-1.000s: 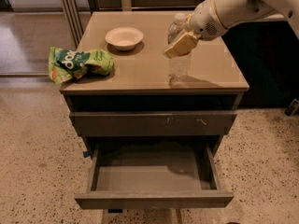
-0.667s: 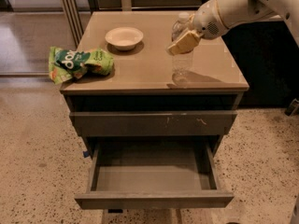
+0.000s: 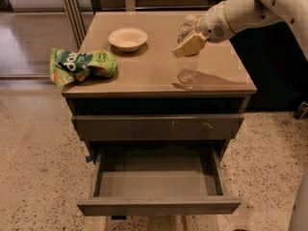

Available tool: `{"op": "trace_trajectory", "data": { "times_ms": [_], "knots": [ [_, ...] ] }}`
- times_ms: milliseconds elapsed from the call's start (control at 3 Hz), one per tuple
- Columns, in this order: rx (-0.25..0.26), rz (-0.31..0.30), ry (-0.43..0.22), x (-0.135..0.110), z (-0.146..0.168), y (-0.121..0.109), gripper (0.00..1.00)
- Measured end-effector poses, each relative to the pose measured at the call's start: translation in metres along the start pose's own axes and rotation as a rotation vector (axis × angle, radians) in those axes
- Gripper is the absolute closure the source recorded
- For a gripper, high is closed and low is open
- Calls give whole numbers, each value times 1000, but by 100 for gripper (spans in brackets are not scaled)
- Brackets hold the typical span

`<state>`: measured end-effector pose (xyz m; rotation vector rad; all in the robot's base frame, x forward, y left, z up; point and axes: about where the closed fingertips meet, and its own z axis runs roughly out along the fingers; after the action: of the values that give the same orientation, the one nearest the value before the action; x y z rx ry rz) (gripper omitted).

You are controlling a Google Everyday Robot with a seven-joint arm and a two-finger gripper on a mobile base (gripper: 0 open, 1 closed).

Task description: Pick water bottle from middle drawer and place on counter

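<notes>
The water bottle point(image 3: 186, 64), clear with a white cap, stands upright at the right of the counter point(image 3: 144, 66). Its base is at or just above the surface; I cannot tell which. My gripper point(image 3: 190, 41) reaches in from the upper right and is shut on the bottle's upper part, with a tan finger pad point(image 3: 188, 44) across its front. The middle drawer point(image 3: 159, 207) is pulled out wide below, and its box-like interior holds nothing.
A white bowl point(image 3: 128, 37) sits at the counter's back left. A green snack bag point(image 3: 82, 64) lies on the left edge. A shut drawer front with pale scratches point(image 3: 159, 127) is above the open drawer. The floor is speckled.
The gripper and the bottle have shifted slightly to the right over the counter. The drawer, bowl and bag have not moved.
</notes>
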<state>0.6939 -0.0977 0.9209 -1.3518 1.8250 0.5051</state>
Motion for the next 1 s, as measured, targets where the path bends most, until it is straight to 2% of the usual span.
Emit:
{"op": "trace_trajectory", "data": {
  "times_ms": [333,1000],
  "knots": [
    [-11,61,-26,9,5,-3,97],
    [-11,61,-26,9,5,-3,51]
  ]
}}
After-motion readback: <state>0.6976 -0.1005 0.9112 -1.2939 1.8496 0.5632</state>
